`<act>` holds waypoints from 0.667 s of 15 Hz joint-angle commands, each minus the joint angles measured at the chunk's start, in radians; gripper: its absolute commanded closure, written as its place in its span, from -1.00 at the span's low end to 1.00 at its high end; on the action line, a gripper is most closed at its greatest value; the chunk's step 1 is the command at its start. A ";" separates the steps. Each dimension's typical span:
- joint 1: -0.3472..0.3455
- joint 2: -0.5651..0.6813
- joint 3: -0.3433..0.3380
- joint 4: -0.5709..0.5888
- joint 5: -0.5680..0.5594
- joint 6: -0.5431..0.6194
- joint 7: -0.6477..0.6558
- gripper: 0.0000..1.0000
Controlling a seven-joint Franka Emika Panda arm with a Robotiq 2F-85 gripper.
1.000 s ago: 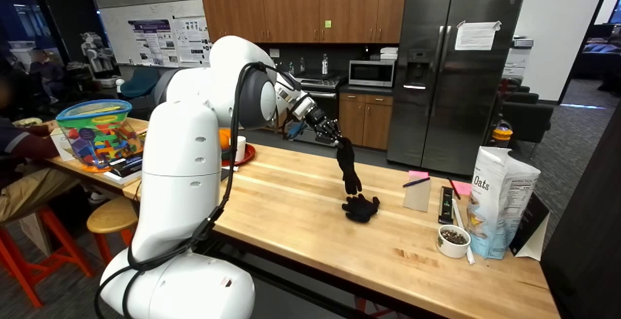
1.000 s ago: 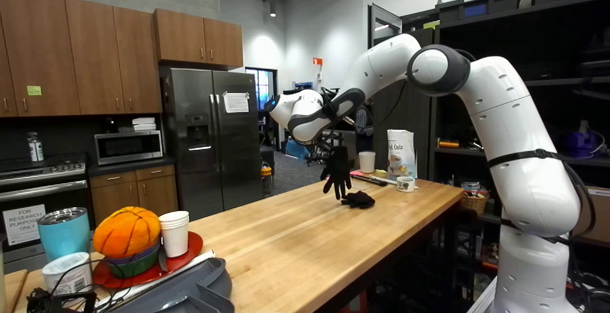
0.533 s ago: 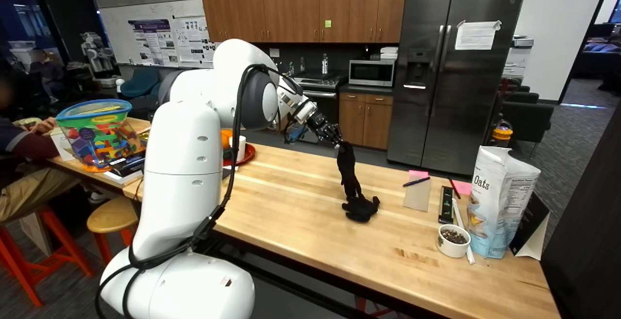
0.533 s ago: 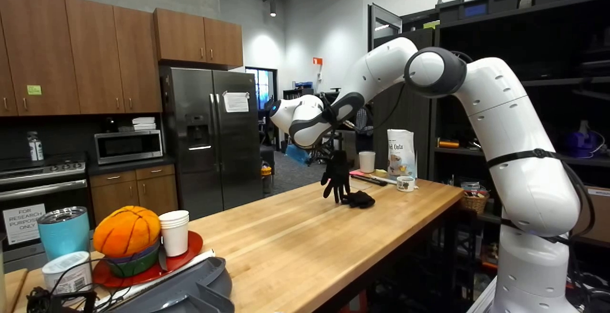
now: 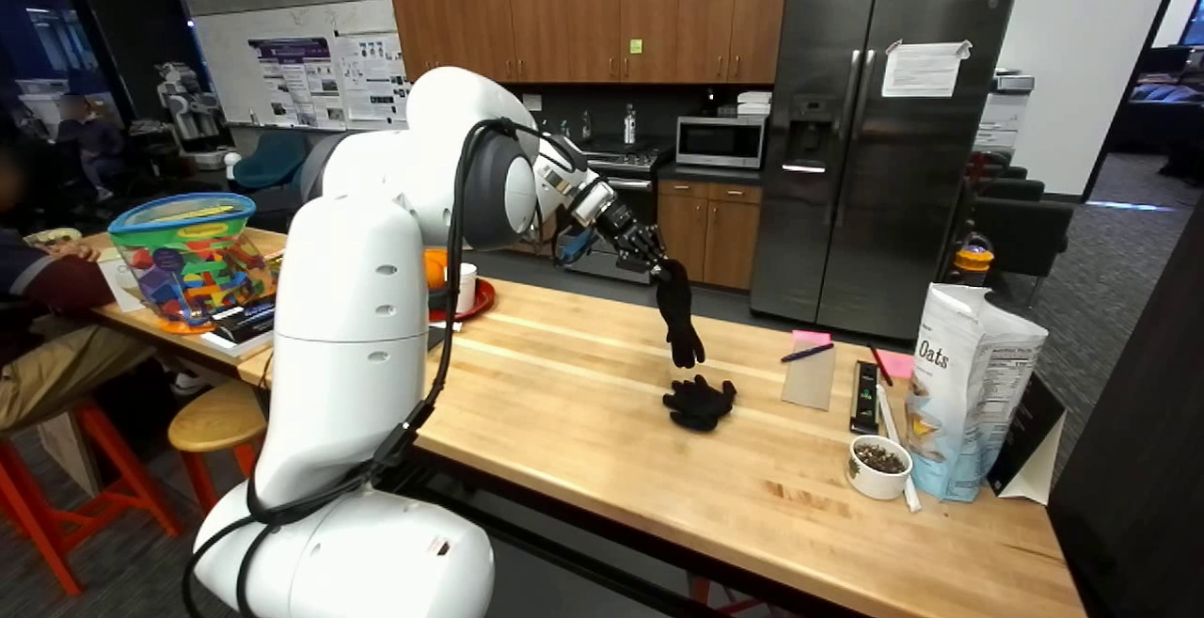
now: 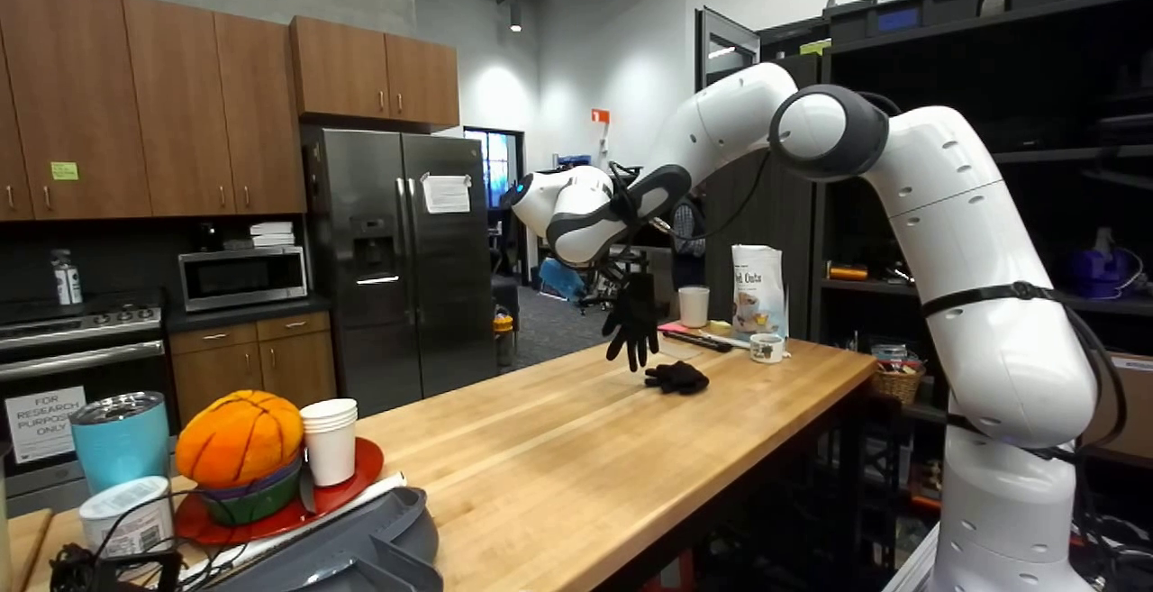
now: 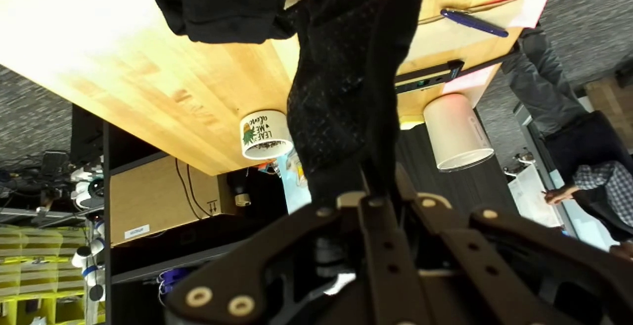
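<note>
above the wooden table point(image 5: 574, 411), the white arm point(image 5: 353, 308) reached out, its gripper point(image 5: 658, 267) slanting downward in an exterior view. near the table's end, well apart from the gripper, stood a bag of oats point(image 5: 961, 402), with a white tub point(image 6: 694, 306) near it. a black glove point(image 6: 636, 313) hung straight below the gripper, pinched by its cuff; in the wrist view the dark cloth ran right up to the fingertips point(image 7: 351, 200). the glove's own fingers pointed down, somewhat spread. a second glove point(image 5: 698, 404) lay bunched on the table, lower than the gripper and near the hanging one, with a gap showing between the two in both exterior views. a white bowl point(image 5: 877, 483) of dark bits point(image 5: 880, 457) sat just beside the oats, and nearer the gloves lay a tan sheet point(image 5: 807, 385) with a pen point(image 5: 807, 353) on it.
</note>
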 commanded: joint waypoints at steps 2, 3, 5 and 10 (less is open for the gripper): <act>0.032 -0.025 0.014 -0.014 -0.012 -0.020 -0.007 0.97; 0.039 -0.029 0.021 -0.025 -0.013 -0.021 -0.031 0.97; 0.044 -0.043 0.053 -0.057 0.022 0.002 -0.135 0.97; 0.060 -0.088 0.115 -0.130 0.095 0.064 -0.326 0.97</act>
